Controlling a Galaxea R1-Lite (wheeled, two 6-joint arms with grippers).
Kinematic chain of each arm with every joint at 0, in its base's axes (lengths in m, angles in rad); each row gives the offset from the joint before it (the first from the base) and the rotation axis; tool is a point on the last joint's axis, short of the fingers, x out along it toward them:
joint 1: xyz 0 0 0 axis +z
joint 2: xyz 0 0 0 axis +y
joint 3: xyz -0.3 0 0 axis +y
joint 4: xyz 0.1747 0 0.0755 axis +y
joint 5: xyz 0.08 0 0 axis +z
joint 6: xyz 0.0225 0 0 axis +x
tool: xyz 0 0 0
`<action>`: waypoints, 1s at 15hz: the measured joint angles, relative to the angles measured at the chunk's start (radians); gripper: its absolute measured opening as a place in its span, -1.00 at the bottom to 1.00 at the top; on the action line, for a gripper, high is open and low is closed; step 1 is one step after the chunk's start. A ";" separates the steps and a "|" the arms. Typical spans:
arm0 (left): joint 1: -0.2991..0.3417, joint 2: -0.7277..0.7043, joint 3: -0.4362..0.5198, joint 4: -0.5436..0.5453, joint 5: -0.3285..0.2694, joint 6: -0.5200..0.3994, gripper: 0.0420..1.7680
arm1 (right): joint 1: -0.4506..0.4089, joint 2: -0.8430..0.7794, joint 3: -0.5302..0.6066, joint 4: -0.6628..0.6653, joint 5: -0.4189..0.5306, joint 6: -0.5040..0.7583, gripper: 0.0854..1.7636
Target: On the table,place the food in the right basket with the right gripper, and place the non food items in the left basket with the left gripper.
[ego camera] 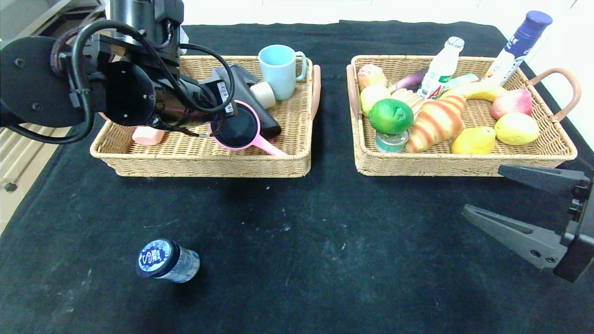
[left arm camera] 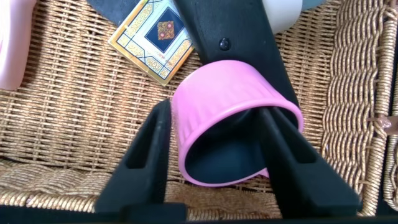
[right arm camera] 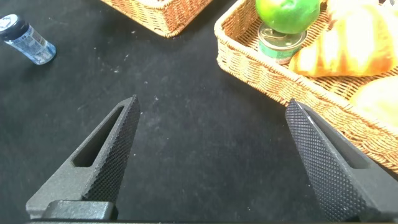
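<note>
The left basket (ego camera: 209,163) holds a pink cup (ego camera: 234,127) lying on its side, a light blue mug (ego camera: 278,69), a black item and a pink block (ego camera: 147,135). My left gripper (left arm camera: 216,112) is over this basket, open, with one finger outside the pink cup (left arm camera: 230,93) and the other reaching into its mouth. The right basket (ego camera: 464,169) is full of fruit, bread, a tin and bottles. A small bottle (ego camera: 167,260) with a blue cap stands on the black table at the front left. My right gripper (ego camera: 482,190) hovers open and empty before the right basket.
A patterned card (left arm camera: 152,37) lies on the left basket's floor beside the cup. In the right wrist view the small bottle (right arm camera: 28,40) stands far off across the cloth, and the right basket's rim (right arm camera: 249,59) is close to one finger.
</note>
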 joint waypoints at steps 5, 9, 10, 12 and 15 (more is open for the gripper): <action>-0.005 -0.009 0.011 0.010 0.003 0.005 0.51 | 0.004 0.000 0.005 -0.001 -0.003 -0.010 0.94; -0.011 -0.029 0.030 0.013 0.003 0.005 0.68 | 0.005 0.002 0.008 -0.001 -0.003 -0.017 0.94; -0.021 -0.038 0.038 0.014 0.003 0.006 0.71 | 0.005 0.001 0.010 -0.002 -0.003 -0.022 0.94; -0.037 -0.058 0.045 0.030 0.004 0.008 0.76 | 0.006 0.001 0.011 -0.003 -0.003 -0.025 0.94; -0.052 -0.093 0.061 0.090 0.006 0.009 0.82 | 0.006 0.002 0.013 -0.003 -0.003 -0.026 0.94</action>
